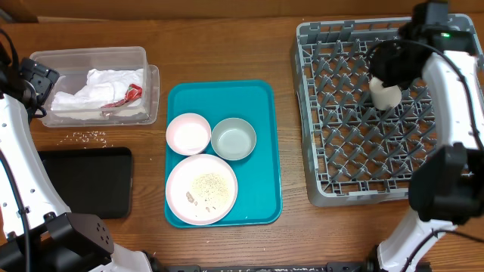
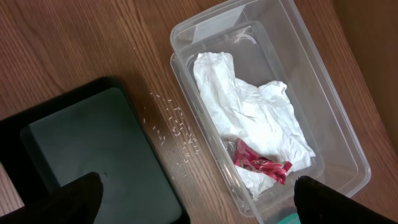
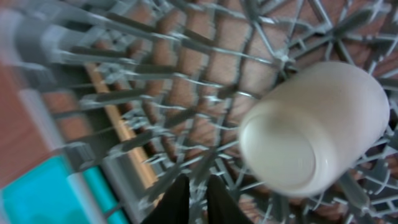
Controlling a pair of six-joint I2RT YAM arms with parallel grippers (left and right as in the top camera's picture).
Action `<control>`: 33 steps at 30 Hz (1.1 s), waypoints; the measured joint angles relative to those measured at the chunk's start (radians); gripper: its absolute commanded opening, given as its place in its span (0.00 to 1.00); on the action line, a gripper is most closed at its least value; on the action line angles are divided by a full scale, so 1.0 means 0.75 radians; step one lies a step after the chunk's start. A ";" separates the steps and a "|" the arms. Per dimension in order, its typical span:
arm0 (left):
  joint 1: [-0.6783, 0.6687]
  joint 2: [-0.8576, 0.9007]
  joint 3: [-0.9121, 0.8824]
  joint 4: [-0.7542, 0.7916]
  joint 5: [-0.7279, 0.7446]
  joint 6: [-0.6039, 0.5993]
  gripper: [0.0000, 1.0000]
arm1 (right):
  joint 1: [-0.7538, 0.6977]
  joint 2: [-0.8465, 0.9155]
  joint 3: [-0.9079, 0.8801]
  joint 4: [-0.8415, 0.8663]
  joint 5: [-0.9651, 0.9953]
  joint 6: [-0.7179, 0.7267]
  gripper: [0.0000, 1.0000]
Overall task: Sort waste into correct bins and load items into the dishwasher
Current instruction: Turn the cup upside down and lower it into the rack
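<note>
Crumpled white napkins (image 1: 94,87) (image 2: 249,112) and a red scrap (image 2: 258,163) lie in the clear tub (image 1: 91,54) (image 2: 323,93). Rice-like crumbs (image 1: 89,137) (image 2: 177,127) are scattered on the wood between the tub and the black tray (image 1: 83,181) (image 2: 81,143). My left gripper (image 1: 34,81) (image 2: 202,199) hovers wide open and empty above that gap. The white cup (image 1: 385,94) (image 3: 314,127) lies on the pegs of the grey dish rack (image 1: 302,113) (image 3: 186,93). My right gripper (image 1: 391,64) (image 3: 193,202) is shut and empty beside the cup.
A teal tray (image 1: 261,151) in the middle holds a small pink bowl (image 1: 188,133), a grey bowl (image 1: 233,138) and a large pink plate (image 1: 201,189) with crumbs on it. Both arm bases stand at the near table edge.
</note>
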 measured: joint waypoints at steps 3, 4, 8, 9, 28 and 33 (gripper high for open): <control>-0.001 0.000 0.000 0.001 0.000 0.000 1.00 | 0.005 0.073 -0.003 -0.046 0.128 0.058 0.04; -0.001 0.000 0.000 0.000 0.000 0.000 1.00 | 0.002 0.085 -0.003 -0.058 0.151 0.078 0.04; 0.000 0.000 0.000 0.000 0.000 0.000 1.00 | -0.004 0.088 0.001 -0.095 0.214 0.122 0.04; 0.000 0.000 0.000 0.000 0.000 0.000 1.00 | -0.005 0.086 0.006 -0.107 0.225 0.130 0.04; -0.001 0.000 0.000 0.000 0.000 0.000 1.00 | -0.080 -0.028 0.122 -0.256 0.361 0.146 0.12; -0.001 0.000 -0.001 0.000 0.000 0.000 1.00 | -0.075 -0.028 0.054 -0.278 0.208 0.106 0.12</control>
